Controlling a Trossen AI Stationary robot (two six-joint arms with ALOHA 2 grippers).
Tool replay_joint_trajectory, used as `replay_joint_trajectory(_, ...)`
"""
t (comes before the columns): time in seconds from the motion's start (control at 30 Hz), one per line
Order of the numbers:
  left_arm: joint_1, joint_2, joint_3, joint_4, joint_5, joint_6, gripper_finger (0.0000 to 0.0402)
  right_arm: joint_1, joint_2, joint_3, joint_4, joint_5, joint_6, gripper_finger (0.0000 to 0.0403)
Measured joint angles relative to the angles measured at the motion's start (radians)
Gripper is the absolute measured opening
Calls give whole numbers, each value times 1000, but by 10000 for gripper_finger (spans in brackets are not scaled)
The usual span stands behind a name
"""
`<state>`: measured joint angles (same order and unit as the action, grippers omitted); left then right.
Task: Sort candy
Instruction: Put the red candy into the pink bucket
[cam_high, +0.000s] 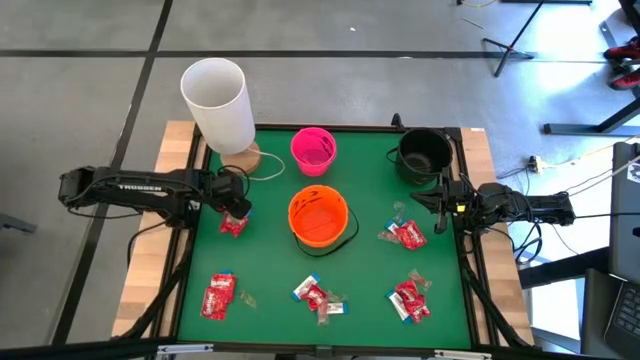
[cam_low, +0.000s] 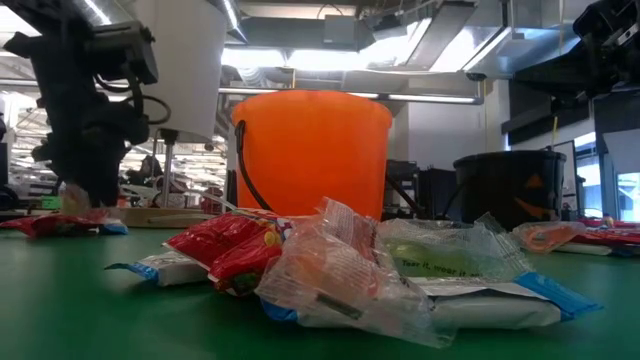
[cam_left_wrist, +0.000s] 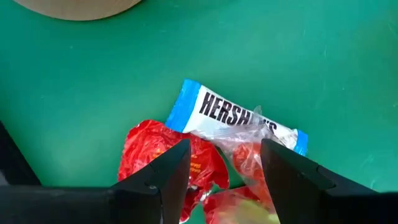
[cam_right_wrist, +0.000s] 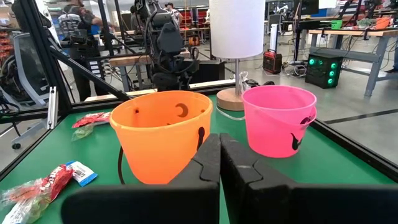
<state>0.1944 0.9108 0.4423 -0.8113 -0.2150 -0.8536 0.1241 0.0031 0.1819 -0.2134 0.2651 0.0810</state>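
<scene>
My left gripper (cam_high: 236, 207) (cam_left_wrist: 225, 155) is open and points down over a small candy pile (cam_high: 233, 223) near the table's left side. The pile holds a crumpled red wrapper (cam_left_wrist: 158, 155), a white and blue Hershey's bar (cam_left_wrist: 230, 118) and a clear wrapper with red inside (cam_left_wrist: 247, 157). One finger stands over the red wrapper, the other past the clear one. In the low view the left gripper (cam_low: 85, 190) reaches down to this pile (cam_low: 60, 222). My right gripper (cam_high: 440, 203) (cam_right_wrist: 219, 162) is shut and waits at the right edge, facing the buckets. My left gripper comes at the pile from above with its fingers (cam_left_wrist: 171, 171) on either side of the clear wrapper and part of the red one. Whether the fingertips touch the wrappers I cannot tell. The candy lies flat on the green mat.
An orange bucket (cam_high: 318, 216), a pink bucket (cam_high: 313, 150) and a black bucket (cam_high: 423, 155) stand mid-table and toward the far side. A white lamp (cam_high: 216, 100) stands at the far left. More candy piles lie near left (cam_high: 218, 296), near middle (cam_high: 318, 297), near right (cam_high: 408, 298) and right (cam_high: 405, 235).
</scene>
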Motion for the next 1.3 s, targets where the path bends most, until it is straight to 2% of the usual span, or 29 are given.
replay_joint_trajectory(0.4,0,0,-3,63,40,52,185,0,0,0,0,0,0,1)
replay_joint_trajectory(0.97,0,0,15,69,81,79,185,0,0,0,0,0,0,1)
replay_joint_trajectory(1.3,0,122,15,74,79,111,185,0,0,0,0,0,0,1)
